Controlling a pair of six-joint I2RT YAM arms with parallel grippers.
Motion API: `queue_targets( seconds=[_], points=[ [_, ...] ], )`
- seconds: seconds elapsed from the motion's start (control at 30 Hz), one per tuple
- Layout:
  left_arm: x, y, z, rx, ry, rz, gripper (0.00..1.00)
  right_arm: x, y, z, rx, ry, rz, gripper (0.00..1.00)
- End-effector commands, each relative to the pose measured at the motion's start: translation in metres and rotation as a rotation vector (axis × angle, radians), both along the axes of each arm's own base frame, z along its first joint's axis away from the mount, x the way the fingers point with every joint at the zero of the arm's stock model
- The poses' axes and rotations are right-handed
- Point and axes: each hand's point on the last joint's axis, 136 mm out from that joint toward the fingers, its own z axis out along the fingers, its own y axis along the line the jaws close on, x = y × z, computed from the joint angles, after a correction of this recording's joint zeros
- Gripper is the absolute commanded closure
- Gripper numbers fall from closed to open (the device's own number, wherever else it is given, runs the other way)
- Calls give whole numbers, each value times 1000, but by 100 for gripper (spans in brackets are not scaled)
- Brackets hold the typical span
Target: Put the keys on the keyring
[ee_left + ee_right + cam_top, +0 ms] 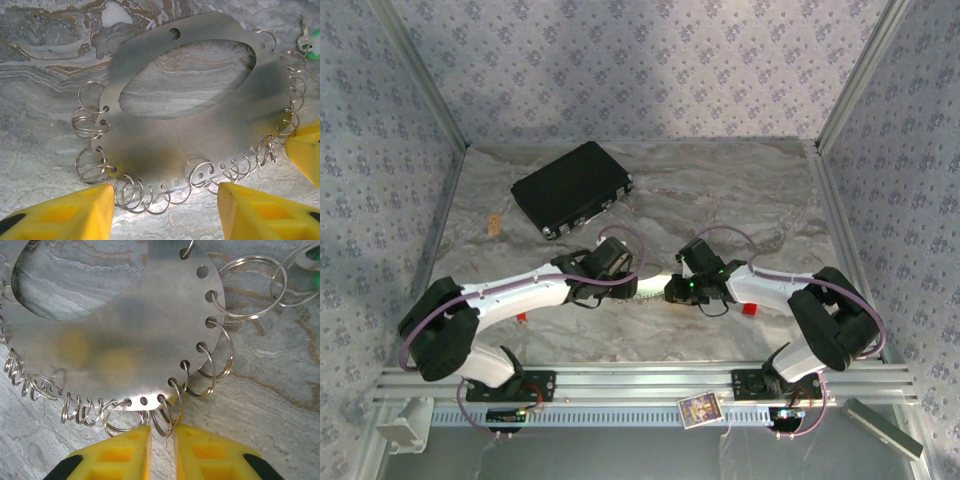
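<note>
The keyring (200, 135) is a shiny oval metal plate with a large oval hole and several small split rings (90, 125) threaded through holes along its rim; it lies on the marbled table between the two arms (655, 285). My left gripper (165, 200) is open, its yellow fingers (75, 212) straddling the plate's near edge without touching it. My right gripper (162, 432) has its jaws almost together on one small split ring (167, 415) at the plate's rim. One green-headed key (311, 41) lies beyond the plate, just past its rim.
A flat black box (572, 188) lies at the back left. Small red blocks sit beside the right arm (750, 308) and the left arm (521, 317). A small tan item (496, 225) lies at the left. Metal frame posts and patterned walls enclose the table.
</note>
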Motion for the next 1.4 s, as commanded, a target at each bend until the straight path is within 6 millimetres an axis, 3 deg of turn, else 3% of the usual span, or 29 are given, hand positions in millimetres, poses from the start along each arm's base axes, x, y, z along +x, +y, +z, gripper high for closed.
queue_targets(
  seconds=[0.0,0.2,1.07,1.37],
  points=[
    [3,0,7,-15,-34,3,44,7,5,4,9,-14,-27,84],
    [3,0,7,-15,-32,4,45,10,3,4,-5,-22,-37,90],
    [2,0,5,-20,-31,2,47,28,9,8,2,-49,-80,80],
    [1,-1,5,-22,-28,-3,47,33,7,7,-2,-57,-105,89]
  ],
)
